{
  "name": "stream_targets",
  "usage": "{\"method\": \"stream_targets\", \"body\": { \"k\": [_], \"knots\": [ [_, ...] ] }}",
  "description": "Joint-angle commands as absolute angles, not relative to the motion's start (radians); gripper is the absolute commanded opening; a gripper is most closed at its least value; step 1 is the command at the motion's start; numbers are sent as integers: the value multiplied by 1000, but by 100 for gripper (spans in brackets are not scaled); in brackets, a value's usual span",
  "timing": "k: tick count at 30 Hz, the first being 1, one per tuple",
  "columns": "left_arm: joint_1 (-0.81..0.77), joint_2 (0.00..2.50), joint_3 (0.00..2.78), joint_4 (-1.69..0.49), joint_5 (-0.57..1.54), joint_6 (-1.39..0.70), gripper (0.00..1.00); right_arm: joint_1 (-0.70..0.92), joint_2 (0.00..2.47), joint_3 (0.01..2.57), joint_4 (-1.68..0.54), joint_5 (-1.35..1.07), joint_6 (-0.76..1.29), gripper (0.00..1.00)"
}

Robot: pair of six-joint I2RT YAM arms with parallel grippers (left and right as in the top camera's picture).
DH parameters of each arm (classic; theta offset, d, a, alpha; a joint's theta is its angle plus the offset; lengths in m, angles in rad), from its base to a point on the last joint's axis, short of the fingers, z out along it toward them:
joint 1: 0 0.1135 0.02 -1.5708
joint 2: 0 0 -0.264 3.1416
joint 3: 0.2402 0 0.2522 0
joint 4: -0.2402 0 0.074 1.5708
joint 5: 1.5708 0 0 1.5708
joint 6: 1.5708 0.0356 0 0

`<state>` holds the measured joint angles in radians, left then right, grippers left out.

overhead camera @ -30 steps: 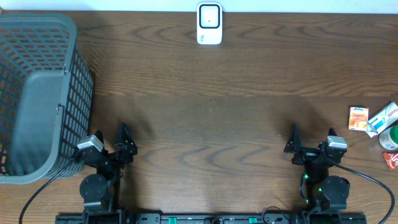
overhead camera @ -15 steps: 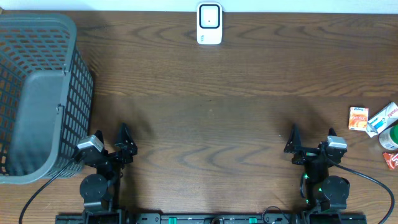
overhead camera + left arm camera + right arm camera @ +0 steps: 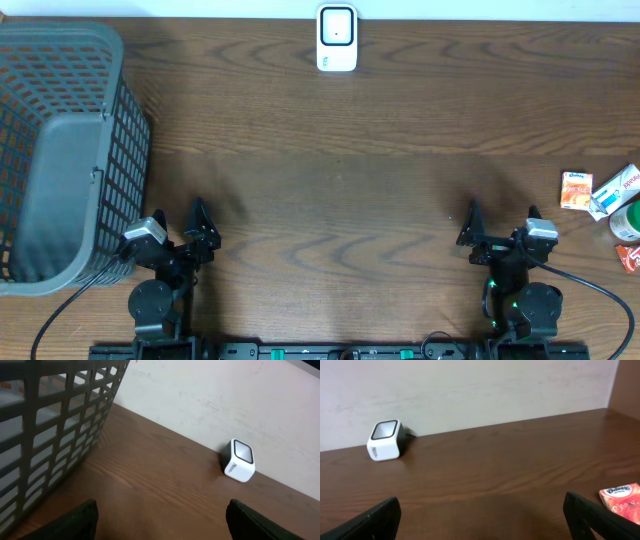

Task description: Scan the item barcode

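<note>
The white barcode scanner stands at the table's far edge, centre; it also shows as the scanner in the left wrist view and the scanner in the right wrist view. Small items lie at the right edge: an orange tissue pack, the same tissue pack showing low right in the right wrist view, a white-and-blue pack, a round container and a red packet. My left gripper and right gripper rest near the front edge, both open and holding nothing.
A large grey mesh basket fills the left side, close beside the left arm; its wall, the basket, takes up the left of the left wrist view. Bare dark wood lies between the arms and the scanner. A pale wall backs the table.
</note>
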<state>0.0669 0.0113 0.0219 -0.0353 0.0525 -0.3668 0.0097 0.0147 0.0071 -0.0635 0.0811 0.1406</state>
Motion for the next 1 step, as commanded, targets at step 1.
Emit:
{"method": "stream_targets", "body": {
  "k": [1],
  "knots": [
    [62,7,4,-67,33,-369,83,11,5,5,-68,73,126,99]
  ]
}}
